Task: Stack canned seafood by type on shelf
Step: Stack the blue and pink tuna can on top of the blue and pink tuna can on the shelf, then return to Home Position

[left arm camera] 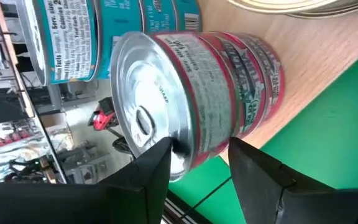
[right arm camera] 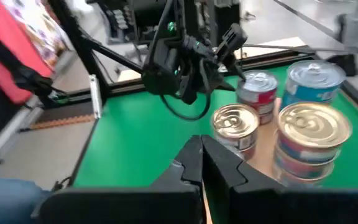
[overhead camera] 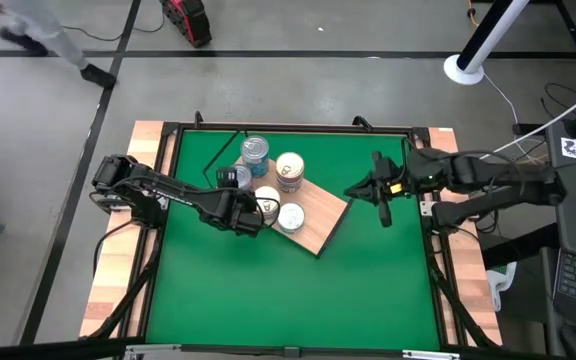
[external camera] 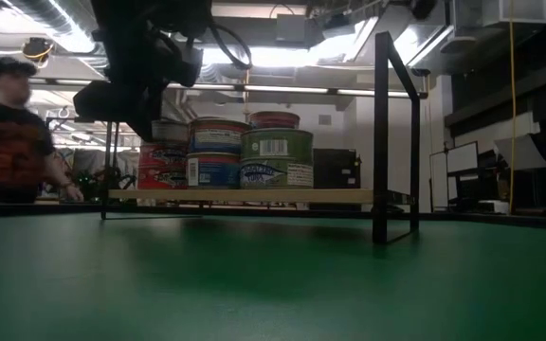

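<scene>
Left wrist view shows left pincer (left arm camera: 197, 165) clamped on red-labelled silver-lidded tin (left arm camera: 191, 99) at wood-grain shelf (left arm camera: 316, 56) edge, risking toppling; right pincer (right arm camera: 201, 163) together.

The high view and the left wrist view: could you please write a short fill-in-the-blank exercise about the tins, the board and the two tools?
1. The left tool grips a short round tin with a silver pull-tab lid and a ___ side label.
2. The right tool holds nothing, and its fingers are ___.
3. The flat light-brown wooden shelf board stands on the ___ table mat.

Missing words: red; shut; green
</scene>
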Controlling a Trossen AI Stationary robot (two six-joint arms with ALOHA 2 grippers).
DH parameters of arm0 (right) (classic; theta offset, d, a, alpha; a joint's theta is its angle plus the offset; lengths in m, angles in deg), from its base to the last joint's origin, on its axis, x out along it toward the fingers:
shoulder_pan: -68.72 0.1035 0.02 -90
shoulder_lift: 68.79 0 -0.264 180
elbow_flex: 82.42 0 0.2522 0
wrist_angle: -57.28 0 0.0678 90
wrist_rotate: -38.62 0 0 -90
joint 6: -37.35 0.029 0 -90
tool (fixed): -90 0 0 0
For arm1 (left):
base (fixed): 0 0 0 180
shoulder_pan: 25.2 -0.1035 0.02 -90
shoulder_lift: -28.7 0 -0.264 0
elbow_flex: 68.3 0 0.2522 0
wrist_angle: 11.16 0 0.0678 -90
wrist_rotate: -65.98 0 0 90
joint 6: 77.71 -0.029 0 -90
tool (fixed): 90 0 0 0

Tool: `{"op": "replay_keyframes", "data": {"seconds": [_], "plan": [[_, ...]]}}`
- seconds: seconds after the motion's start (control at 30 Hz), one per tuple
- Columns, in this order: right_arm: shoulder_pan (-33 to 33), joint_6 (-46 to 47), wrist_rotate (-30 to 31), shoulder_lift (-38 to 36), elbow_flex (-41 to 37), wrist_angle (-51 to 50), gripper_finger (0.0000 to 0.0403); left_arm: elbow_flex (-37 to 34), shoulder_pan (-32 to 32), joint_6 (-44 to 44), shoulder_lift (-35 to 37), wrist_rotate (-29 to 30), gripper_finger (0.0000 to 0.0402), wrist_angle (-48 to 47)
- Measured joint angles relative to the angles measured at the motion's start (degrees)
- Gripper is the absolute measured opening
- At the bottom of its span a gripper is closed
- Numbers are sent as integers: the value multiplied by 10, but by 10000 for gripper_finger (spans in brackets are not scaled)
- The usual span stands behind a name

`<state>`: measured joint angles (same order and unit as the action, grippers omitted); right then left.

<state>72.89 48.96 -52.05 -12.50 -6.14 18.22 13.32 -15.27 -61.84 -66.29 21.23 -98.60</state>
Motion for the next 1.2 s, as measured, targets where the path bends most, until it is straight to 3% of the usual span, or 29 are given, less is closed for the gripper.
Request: {"op": "replay_keyframes", "data": {"seconds": [0.13,0.23,0.47,0.87,1.2], "plan": [[-41,3,-65,-65,-127,115,7,0,0,-2,0,3,155,0],[-70,19,-79,-111,-207,173,7,0,0,-2,0,6,155,1],[-123,61,-80,-193,-320,197,7,0,0,-8,0,9,155,12],[-132,76,-84,-280,-361,193,7,4,10,3,0,12,155,-9],[-132,83,-95,-288,-361,181,7,4,36,55,0,12,155,-77]]}}
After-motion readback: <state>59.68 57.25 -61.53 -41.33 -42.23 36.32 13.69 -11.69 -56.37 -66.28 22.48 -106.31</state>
